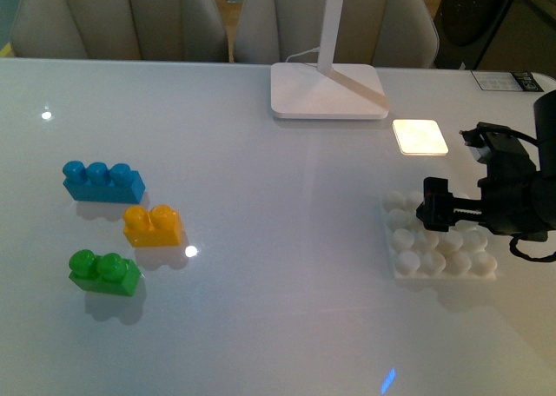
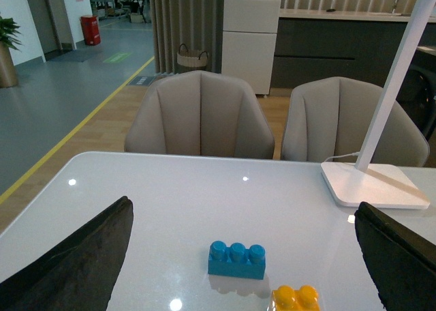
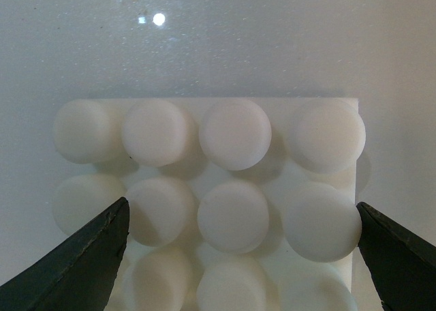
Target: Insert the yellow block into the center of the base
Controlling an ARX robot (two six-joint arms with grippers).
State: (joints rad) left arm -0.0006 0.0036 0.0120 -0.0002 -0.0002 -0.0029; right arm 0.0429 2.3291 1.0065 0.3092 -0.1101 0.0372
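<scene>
The front view alone takes in the whole layout. The yellow block (image 1: 153,225) sits on the left part of the white table (image 1: 287,326), with a blue brick (image 1: 102,181) just behind it and a green brick (image 1: 104,272) just in front, all three close together but apart. The base (image 1: 443,266) lies flat far over on the right, and the right gripper (image 1: 434,203) hangs over its far rows. Only the left wrist view shows the left gripper (image 2: 242,203): its two dark fingers (image 2: 75,263) are spread wide with nothing between them, above the table, and beyond them lie the blue brick (image 2: 236,260) and the top of the yellow block (image 2: 296,299), cut by the picture's edge. The green brick shows only in the front view. The right wrist view looks straight down on the base (image 3: 235,134); its round studs fill the space under the right gripper (image 3: 242,203), whose fingers (image 3: 402,256) stand well apart and hold nothing, though whether they touch the plate I cannot tell. A broad stretch of bare tabletop separates the bricks from the base. The lamp foot (image 1: 328,92) stands near the far edge, well behind that stretch, with chairs (image 1: 174,18) beyond the edge. The base sits near the table's right side, with a bright square patch (image 1: 420,136) just behind it
</scene>
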